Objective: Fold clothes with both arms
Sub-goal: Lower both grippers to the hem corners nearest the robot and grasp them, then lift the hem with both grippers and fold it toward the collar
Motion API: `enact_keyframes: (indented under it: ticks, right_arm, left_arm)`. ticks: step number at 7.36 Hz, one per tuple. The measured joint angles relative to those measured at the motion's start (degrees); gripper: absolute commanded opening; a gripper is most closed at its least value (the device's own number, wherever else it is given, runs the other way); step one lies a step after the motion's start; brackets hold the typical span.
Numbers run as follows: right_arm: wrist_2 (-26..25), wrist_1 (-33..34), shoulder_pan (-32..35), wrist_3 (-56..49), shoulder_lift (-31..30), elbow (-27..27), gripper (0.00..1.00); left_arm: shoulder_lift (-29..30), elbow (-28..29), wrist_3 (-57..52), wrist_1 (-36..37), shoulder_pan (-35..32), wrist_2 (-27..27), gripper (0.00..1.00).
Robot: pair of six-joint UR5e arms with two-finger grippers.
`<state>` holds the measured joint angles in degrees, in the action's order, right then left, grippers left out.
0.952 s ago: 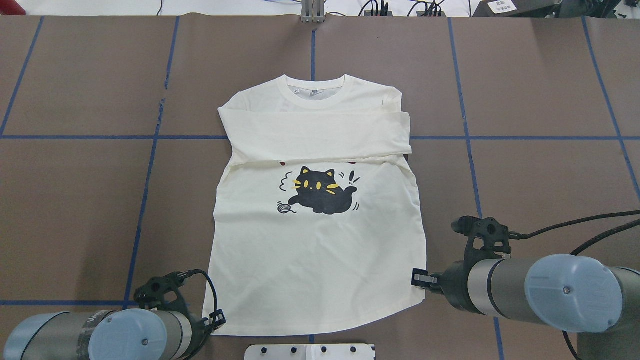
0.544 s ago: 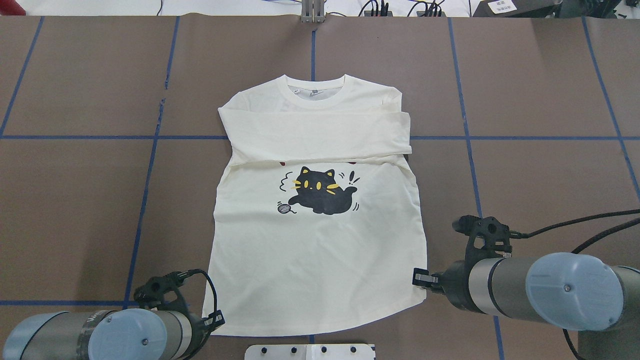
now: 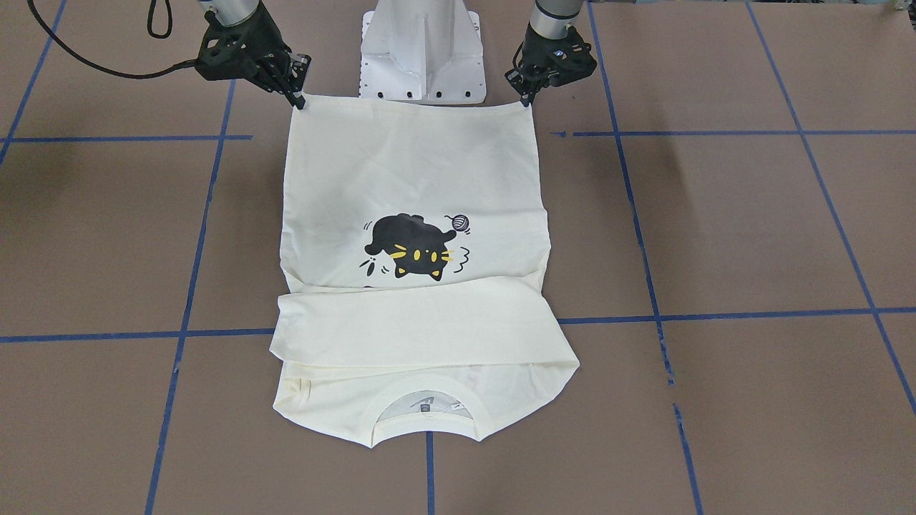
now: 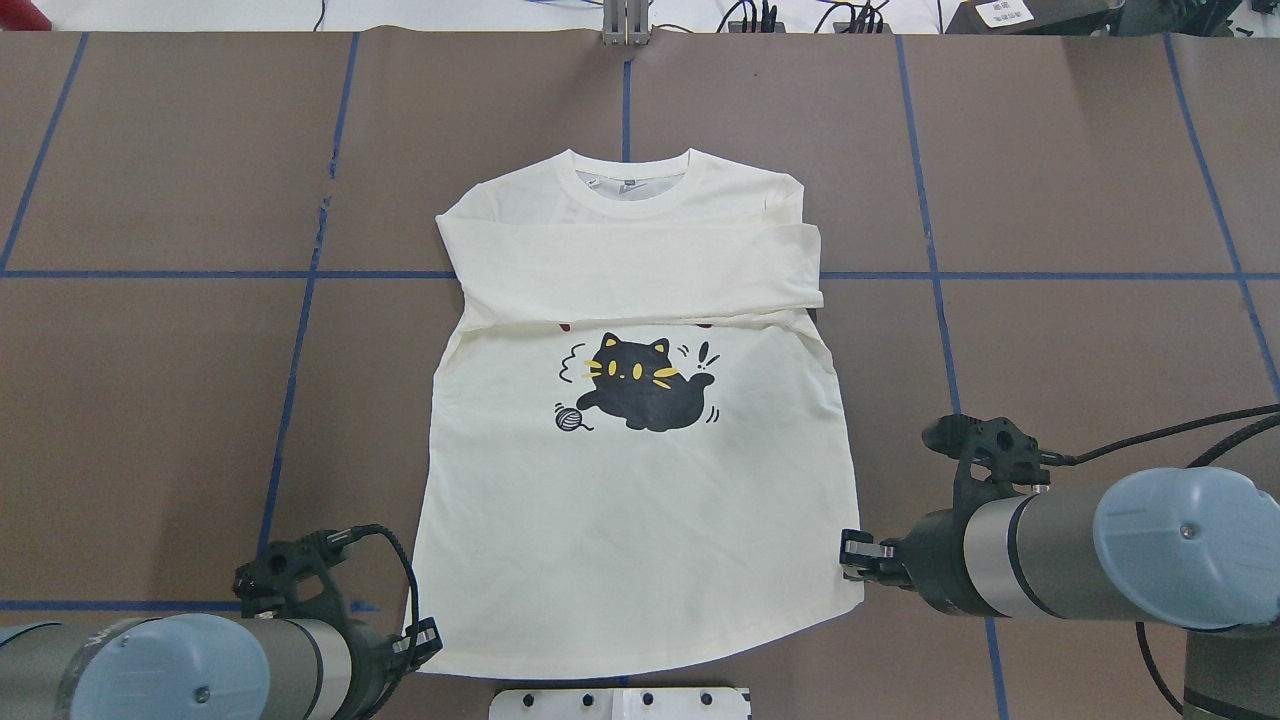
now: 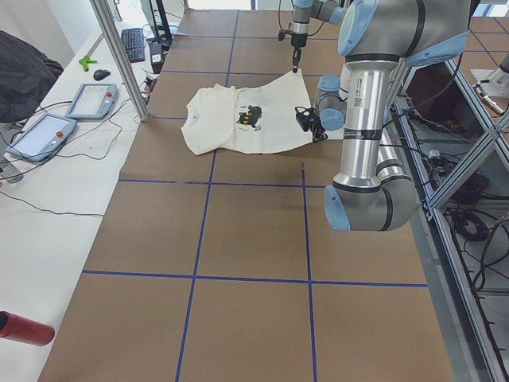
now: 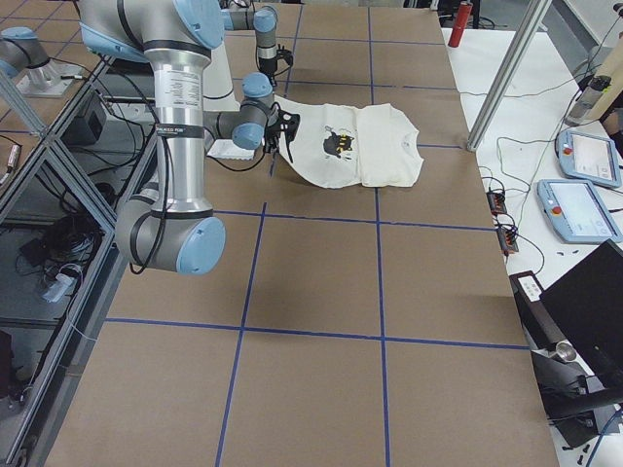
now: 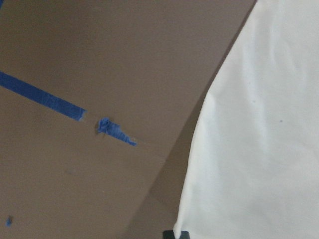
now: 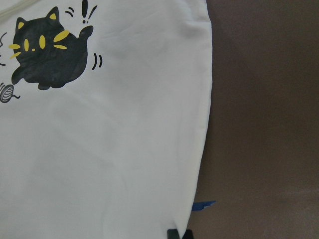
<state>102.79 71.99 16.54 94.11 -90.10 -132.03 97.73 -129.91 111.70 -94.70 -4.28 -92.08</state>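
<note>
The cream-white T-shirt (image 4: 640, 500) lies face up on the brown table, collar (image 4: 630, 190) far from me. Both sleeves (image 4: 630, 270) are folded across the chest and hide most of the dark red lettering. The black cat print (image 4: 640, 385) shows below them. My left gripper (image 4: 428, 640) is shut on the near left hem corner. My right gripper (image 4: 850, 560) is shut on the near right hem corner. In the front-facing view the hem (image 3: 408, 104) runs taut between the right gripper (image 3: 298, 100) and the left gripper (image 3: 528, 99). The wrist views show only cloth (image 7: 259, 149) (image 8: 99, 149) and table.
The white pedestal base (image 4: 620, 703) stands just behind the hem, between the arms. Blue tape lines (image 4: 300, 300) grid the table. A black cable (image 4: 1150, 445) trails from the right arm. Teach pendants (image 5: 48, 135) lie on a side table beyond the shirt's collar end.
Both grippers have risen with the hem corners in them. The hem is now held higher.
</note>
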Motion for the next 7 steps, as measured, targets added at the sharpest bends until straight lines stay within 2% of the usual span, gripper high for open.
enact_keyframes:
  ticks: [4,5,7]
  right_arm:
    - [11.0,0.2,-0.6,0.0,-5.8,-6.7,0.0]
    - [12.4,0.2,-1.3,0.0,-7.3,-8.2,0.0]
    - [13.2,0.2,-1.8,0.0,-7.9,-8.6,0.0]
  left_arm:
    - [-3.5,-12.6,-0.9,6.8,5.3,-0.3,0.0]
    - [-4.2,-15.4,-1.0,8.7,7.4,-0.3,0.0]
    - [-3.6,-17.2,-1.5,10.0,8.8,-0.5,0.0]
